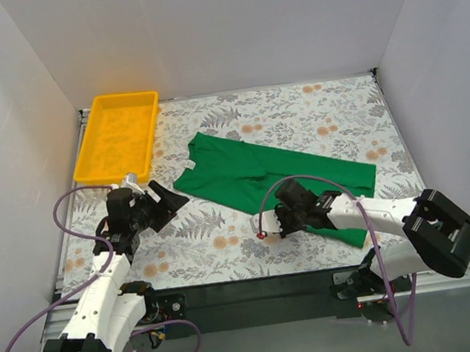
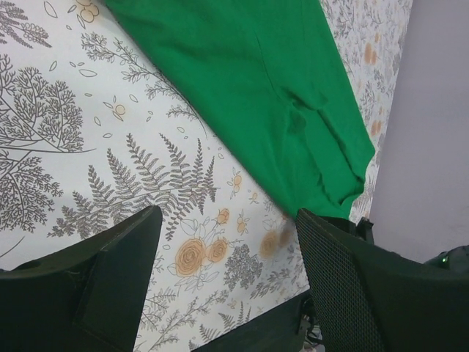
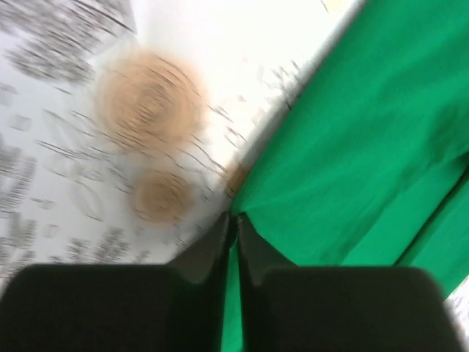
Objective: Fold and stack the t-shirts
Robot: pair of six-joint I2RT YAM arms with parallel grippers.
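Note:
The bright green t-shirt [image 1: 252, 174] lies partly folded across the middle of the floral table, with its small white neck label [image 1: 191, 164] at the left end. My right gripper [image 1: 281, 215] is at its near edge, and in the right wrist view my right gripper [image 3: 234, 218] has its jaws closed on the hem of the shirt [image 3: 352, 147]. My left gripper [image 1: 168, 206] is open and empty, just left of the shirt. In the left wrist view my left gripper [image 2: 227, 216] hangs over bare tablecloth, with the shirt [image 2: 249, 81] beyond its fingers.
A yellow plastic tray [image 1: 88, 164] stands at the far left of the table, just behind the left gripper. White walls close in the table on the left, back and right. The table's black front edge [image 1: 257, 286] runs between the arm bases.

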